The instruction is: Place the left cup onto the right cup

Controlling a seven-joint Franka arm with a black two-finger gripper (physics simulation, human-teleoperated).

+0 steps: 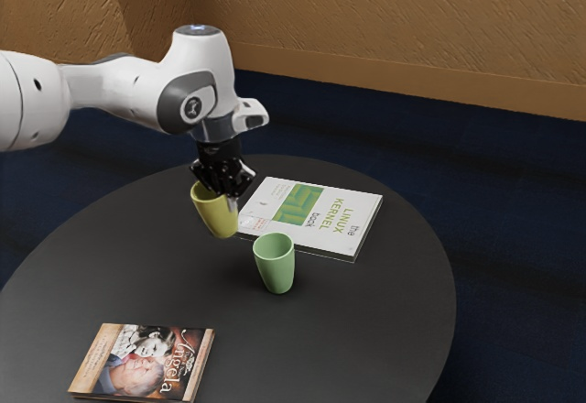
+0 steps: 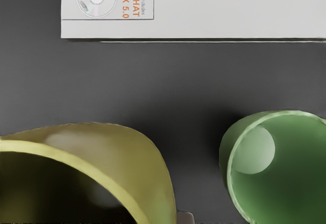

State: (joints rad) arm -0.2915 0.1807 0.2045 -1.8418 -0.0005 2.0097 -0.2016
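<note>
A yellow-green cup [image 1: 215, 212] hangs tilted above the dark round table [image 1: 110, 266], held by its rim in my black gripper [image 1: 220, 186], which is shut on it. A green cup [image 1: 274, 261] stands upright on the table, just to the exterior view's right of the held cup and lower. Under my hand, the yellow cup [image 2: 97, 168] looms large, with the green cup [image 2: 277, 165] open-mouthed beside it.
A white Linux book [image 1: 316, 213] lies flat behind the cups, and shows as a white book [image 2: 204, 10] past them from the hand. A second book with a face on its cover [image 1: 142, 362] lies near the table's front edge.
</note>
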